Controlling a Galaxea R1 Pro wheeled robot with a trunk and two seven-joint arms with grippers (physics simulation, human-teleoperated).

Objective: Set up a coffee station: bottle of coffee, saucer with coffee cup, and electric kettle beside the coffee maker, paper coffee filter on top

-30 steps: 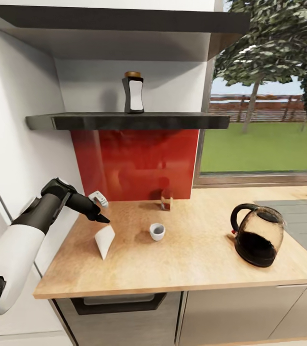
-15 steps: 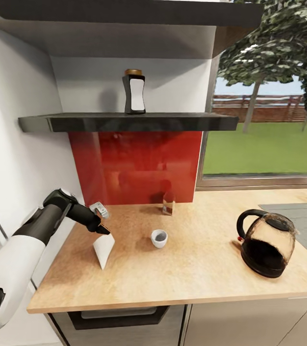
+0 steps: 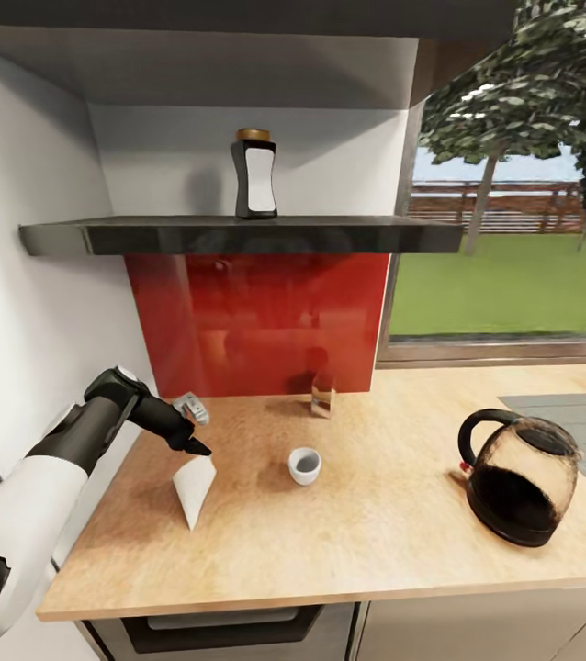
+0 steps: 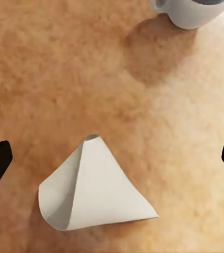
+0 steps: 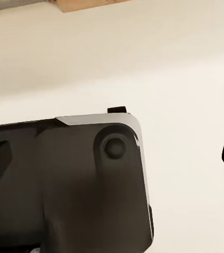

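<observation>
A white paper coffee filter [image 3: 192,487] [image 4: 96,192] lies on its side on the kitchen countertop [image 3: 376,542], near its left end. My left gripper [image 3: 194,428] [image 4: 113,161] hangs open just above the filter, one fingertip on each side, nothing held. The small white coffee cup [image 3: 304,465] [image 4: 193,10] stands a little right of the filter. Farther right sits the glass electric kettle [image 3: 521,482] with its black handle. The dark bottle of coffee [image 3: 254,174] stands on the kitchen shelf [image 3: 238,235] above the red backsplash. My right gripper [image 5: 113,158] is open. The coffee maker and saucer are out of view.
A small glass [image 3: 322,395] stands against the red backsplash [image 3: 256,321]. A white wall [image 3: 27,303] borders the counter's left end. A grey sink area [image 3: 578,418] lies at the far right, a window behind it. The right wrist view looks at a dark robot part [image 5: 64,184] over pale floor.
The whole head view has shifted, so the camera moved: shelf and counter look closer and the kettle sits farther right. My left gripper stays open just over the filter.
</observation>
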